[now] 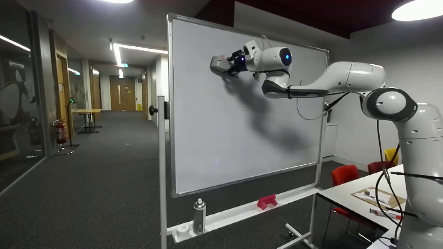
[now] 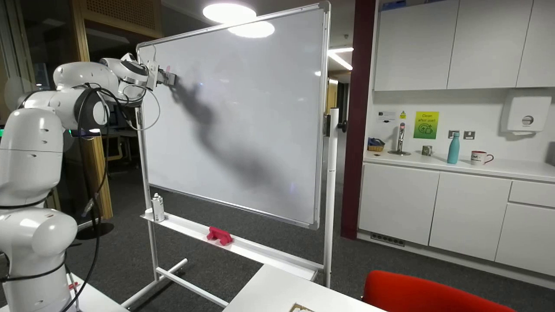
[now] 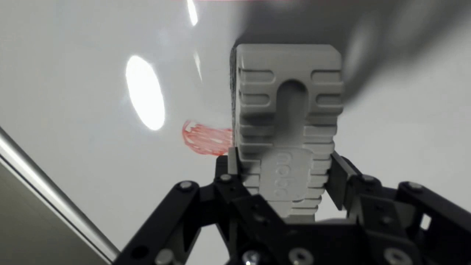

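The gray eraser (image 3: 290,136) is up high on the whiteboard (image 1: 221,138), or very close to it, with a red scribble (image 3: 206,140) at its edge. The fingers (image 3: 338,180) pinch its two sides, probably so its soft face meets the whiteboard. The arm (image 1: 363,77) reaches up, its joints bent.
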{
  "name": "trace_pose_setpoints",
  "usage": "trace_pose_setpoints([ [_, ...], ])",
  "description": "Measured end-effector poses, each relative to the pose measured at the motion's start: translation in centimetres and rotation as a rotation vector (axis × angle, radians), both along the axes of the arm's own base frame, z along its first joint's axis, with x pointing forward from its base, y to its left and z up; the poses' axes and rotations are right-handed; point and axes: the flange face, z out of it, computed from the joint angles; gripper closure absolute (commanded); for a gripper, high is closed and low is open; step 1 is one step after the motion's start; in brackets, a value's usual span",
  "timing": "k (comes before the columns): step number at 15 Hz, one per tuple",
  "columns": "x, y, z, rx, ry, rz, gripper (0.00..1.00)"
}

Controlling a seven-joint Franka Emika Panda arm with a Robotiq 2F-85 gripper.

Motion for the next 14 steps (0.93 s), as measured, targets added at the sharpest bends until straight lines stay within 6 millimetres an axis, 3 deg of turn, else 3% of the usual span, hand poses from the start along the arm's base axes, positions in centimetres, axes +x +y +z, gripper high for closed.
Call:
trace_pose_setpoints([
  [6, -0.3, 0.3, -3.2, -0.022, 0.098, -0.030, 0.68],
  [10, -0.6, 0.5, -2.5, 0.011, 0.126, -0.056, 0.68],
  [14, -1.1, 0.8, 0.3, 0.080, 0.155, -0.115, 0.68],
])
